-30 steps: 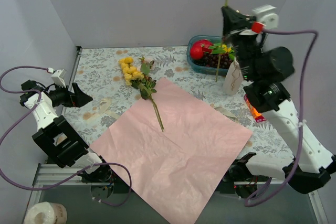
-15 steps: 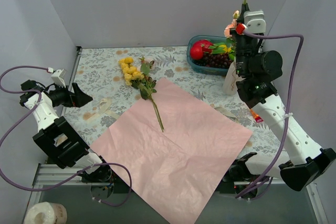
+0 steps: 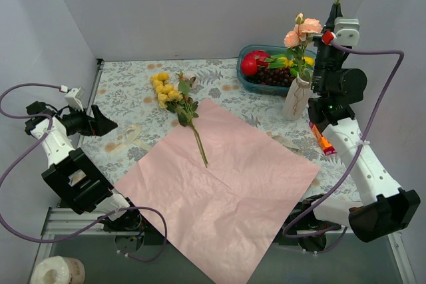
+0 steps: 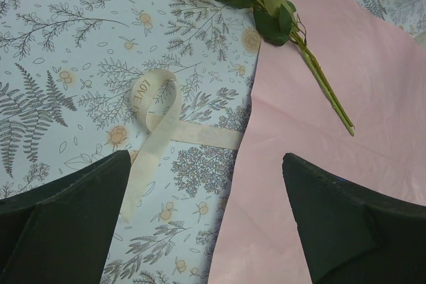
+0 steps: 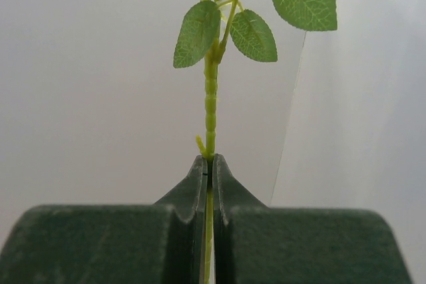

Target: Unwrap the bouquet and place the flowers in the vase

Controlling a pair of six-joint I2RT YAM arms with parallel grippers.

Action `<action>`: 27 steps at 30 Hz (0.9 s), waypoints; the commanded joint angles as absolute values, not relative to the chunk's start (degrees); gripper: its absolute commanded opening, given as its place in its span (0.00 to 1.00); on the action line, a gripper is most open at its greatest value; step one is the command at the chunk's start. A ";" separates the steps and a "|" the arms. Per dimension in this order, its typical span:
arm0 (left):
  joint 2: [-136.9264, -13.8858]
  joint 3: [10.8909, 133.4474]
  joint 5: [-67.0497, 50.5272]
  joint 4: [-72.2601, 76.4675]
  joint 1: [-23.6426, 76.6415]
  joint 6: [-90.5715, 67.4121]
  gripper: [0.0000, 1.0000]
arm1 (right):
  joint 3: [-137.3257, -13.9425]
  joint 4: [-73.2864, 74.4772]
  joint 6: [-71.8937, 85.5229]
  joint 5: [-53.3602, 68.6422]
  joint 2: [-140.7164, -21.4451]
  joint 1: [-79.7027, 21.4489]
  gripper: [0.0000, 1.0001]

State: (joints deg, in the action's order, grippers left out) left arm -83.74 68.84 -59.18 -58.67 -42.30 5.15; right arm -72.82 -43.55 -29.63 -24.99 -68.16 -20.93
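Your right gripper (image 5: 208, 164) is raised high at the far right, jaws pinched tight on a green stem (image 5: 210, 98) whose leaves stand above the fingers. From above, the arm hides the lower end of that stem, so you cannot tell whether it reaches the vase (image 3: 295, 101). The vase stands upright at the far right, just beside a blue tub (image 3: 253, 86) of fruit, with a pink rose (image 3: 305, 28) rising from its neck.

The yellow flowers (image 3: 164, 88) lie flat on the table (image 3: 126, 84) toward the far middle, and their stem runs onto the far edge of the spread pink paper (image 3: 226, 191).

Your left gripper (image 4: 205, 161) hovers at the left with its jaws spread wide, gripping nothing. The cream ribbon (image 4: 157, 119) lies looped on the table below it, touching the paper's left edge.
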 commanded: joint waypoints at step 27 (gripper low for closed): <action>-89.56 75.24 -63.63 -64.16 -42.45 10.28 0.98 | -71.89 -57.48 -20.83 -16.79 -75.06 -12.66 0.01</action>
